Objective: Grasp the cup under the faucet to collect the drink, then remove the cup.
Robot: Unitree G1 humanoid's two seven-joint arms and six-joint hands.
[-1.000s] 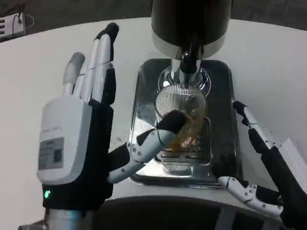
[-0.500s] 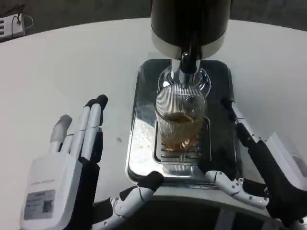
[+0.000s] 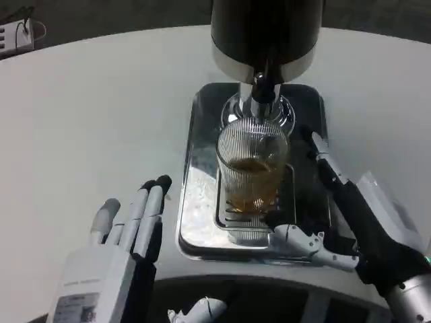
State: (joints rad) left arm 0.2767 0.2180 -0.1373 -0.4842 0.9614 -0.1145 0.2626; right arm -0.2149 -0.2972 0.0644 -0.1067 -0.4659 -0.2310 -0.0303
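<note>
- A white table (image 3: 101, 101) curves away into a dark floor at the top of the head view; a white object with black wires (image 3: 17, 33) sits at the far left corner.
- Near the middle of the table stands a shiny metal drip tray (image 3: 195, 202) with a slotted grate. Above it hangs the dark dispenser body (image 3: 266, 33), and its chrome faucet (image 3: 261, 91) points straight down.
- The ribbed glass cup (image 3: 252, 168) stands upright on the grate directly under the faucet, with amber drink in its lower part. Nothing touches it.
- The left hand (image 3: 124, 252) is low at the front left, beside the tray and well apart from the cup. Its fingers are straight and lie close side by side, and it holds nothing.
- The right hand (image 3: 350, 222) is at the tray's right side, spread wide and empty. One long finger reaches up along the right of the cup, while the thumb lies low in front of the cup's base.
- My judgement: collecting seems done, so the step now is taking hold of the cup to remove it.
- To do it well, the right hand should slide inward until the cup sits between finger and thumb. It should close around the mid-height of the ribs, not the rim.
- It should then draw the cup forward and level, clear of the faucet, without tipping the drink.
</note>
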